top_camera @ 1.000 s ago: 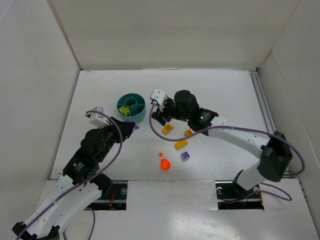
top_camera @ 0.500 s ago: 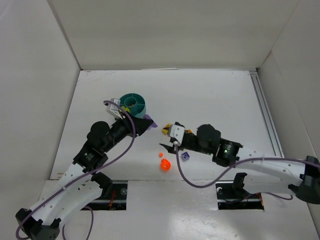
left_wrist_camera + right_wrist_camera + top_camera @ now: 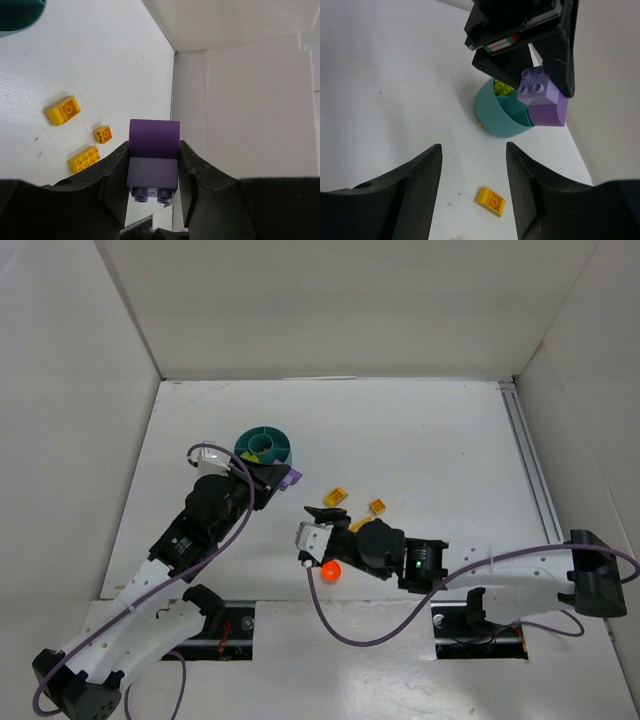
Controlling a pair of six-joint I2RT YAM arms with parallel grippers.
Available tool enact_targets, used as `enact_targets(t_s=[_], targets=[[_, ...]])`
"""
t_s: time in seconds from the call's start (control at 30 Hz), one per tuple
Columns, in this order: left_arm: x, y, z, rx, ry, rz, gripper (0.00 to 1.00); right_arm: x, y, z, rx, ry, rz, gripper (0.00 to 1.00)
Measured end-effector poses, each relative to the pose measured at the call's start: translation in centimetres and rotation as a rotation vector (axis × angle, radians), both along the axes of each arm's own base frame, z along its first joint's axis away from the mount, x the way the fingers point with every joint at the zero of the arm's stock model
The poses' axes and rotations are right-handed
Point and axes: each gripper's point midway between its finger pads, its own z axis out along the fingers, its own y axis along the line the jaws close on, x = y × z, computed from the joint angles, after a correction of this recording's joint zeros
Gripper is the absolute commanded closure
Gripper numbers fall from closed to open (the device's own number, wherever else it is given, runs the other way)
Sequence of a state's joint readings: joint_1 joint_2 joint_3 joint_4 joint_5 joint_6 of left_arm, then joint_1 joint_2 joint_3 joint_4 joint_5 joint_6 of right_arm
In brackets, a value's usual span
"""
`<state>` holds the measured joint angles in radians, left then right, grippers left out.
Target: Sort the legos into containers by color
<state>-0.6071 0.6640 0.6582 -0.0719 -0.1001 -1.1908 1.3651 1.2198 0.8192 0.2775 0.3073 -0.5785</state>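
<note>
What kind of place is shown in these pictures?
Probably a robot test bench: white walls enclose a white table, two arms stand at its near edge, with toy bricks and a teal dish.

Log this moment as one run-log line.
left gripper: shut on purple brick, near teal dish | right gripper: open, empty, by orange-red bit | yellow bricks: loose on table

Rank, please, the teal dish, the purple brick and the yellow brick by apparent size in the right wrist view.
1. teal dish and purple brick: about alike, so unranked.
2. yellow brick: clearly smallest.
</note>
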Motion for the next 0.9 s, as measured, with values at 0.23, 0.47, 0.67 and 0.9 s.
enact_targets(t_s=[0.23,0.47,0.67,0.9], targets=[[0.4,0.5,-0.3,0.007,0.077,0.05,1.0,1.8,-0.2,0.0,-0.075,-0.126,-0.081,0.41],[0.2,0.1,-1.5,0.026,0.132,0.033,1.0,2.3,0.7,2.6,-0.073,-0.244,-0.073,0.41],[-0.5,-0.8,-1.4,0.027,0.125,-0.039,1.0,2.8,2.0,2.9,-0.11,-0.302,-0.073,0.41],[-1.5,-2.0,1.4,0.124,-0.096,-0.193,1.0,2.4,-0.2,2.9,-0.108,-0.249,-0.085,0.34]])
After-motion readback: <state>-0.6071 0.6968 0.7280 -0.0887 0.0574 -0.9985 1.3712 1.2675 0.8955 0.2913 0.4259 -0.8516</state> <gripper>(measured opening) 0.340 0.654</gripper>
